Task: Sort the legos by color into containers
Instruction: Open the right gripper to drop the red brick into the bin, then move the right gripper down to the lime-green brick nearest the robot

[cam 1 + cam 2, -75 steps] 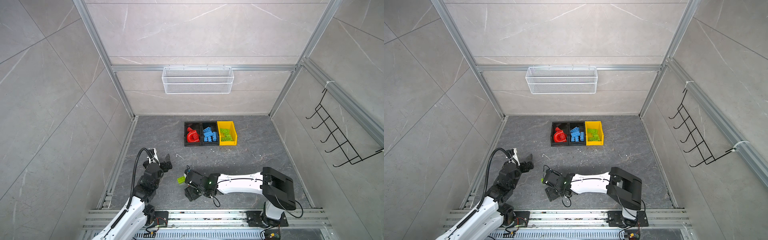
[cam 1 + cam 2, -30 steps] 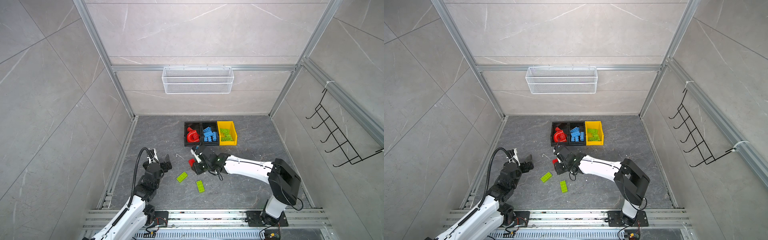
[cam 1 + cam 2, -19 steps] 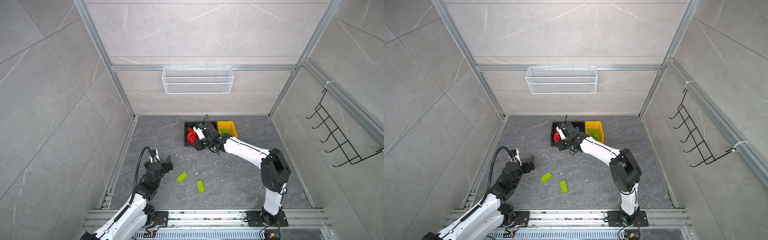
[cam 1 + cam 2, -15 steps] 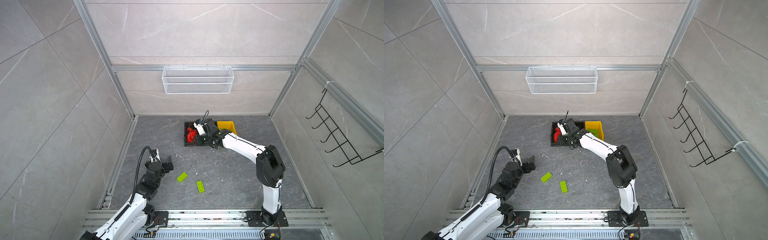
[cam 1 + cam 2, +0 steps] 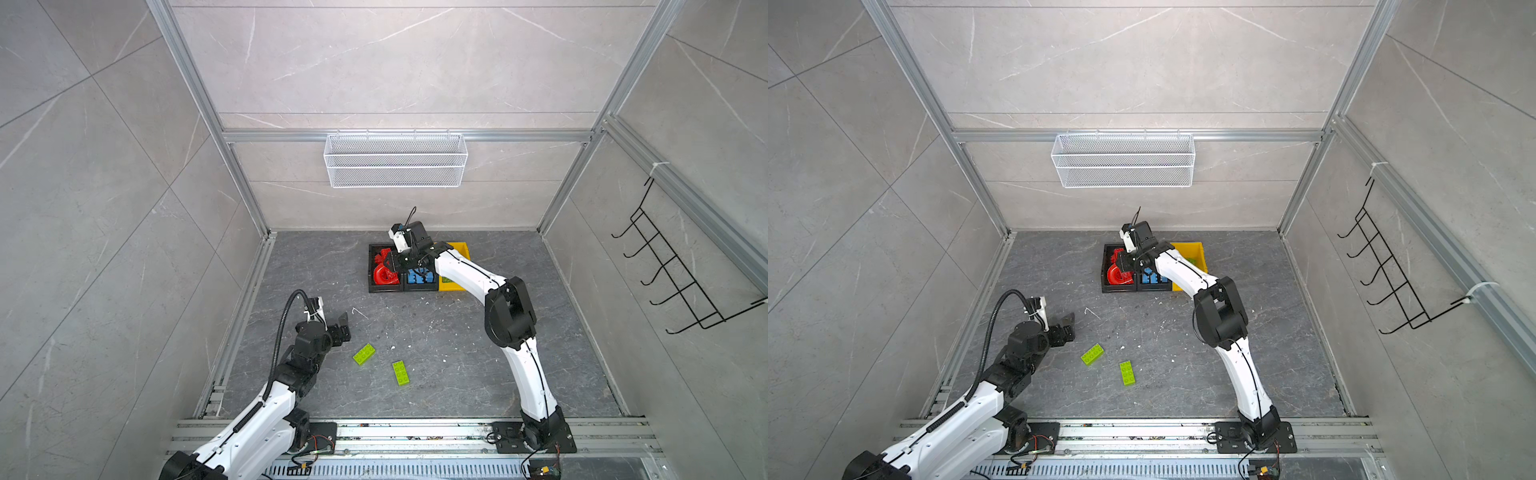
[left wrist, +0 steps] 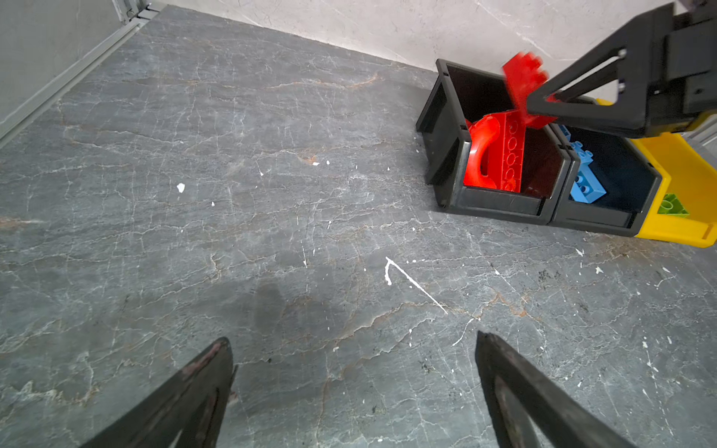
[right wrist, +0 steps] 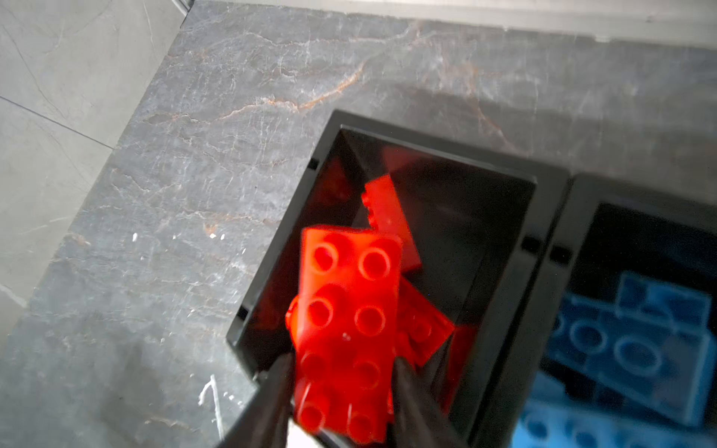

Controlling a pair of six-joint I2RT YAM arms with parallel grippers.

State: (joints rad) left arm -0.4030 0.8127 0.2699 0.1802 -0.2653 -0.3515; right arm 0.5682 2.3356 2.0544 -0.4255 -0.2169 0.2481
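My right gripper hovers over the left black container, fingers slightly apart, open. Between its fingertips a red lego shows blurred and tilted, above other red legos and a red arch. That lego is smeared while the finger beside it is sharp. The middle black container holds blue legos. The yellow container holds green ones. Two lime green legos lie on the floor. My left gripper stands wide open and empty to their left, over bare floor.
A white wire basket hangs on the back wall above the containers. A black wire hook rack is on the right wall. Aluminium rails run along the floor's left edge and the front. White flecks dot the grey floor.
My right arm picked a red lego off the front floor, carried it back over the left black container, and its jaws have just widened. The left arm barely moved.
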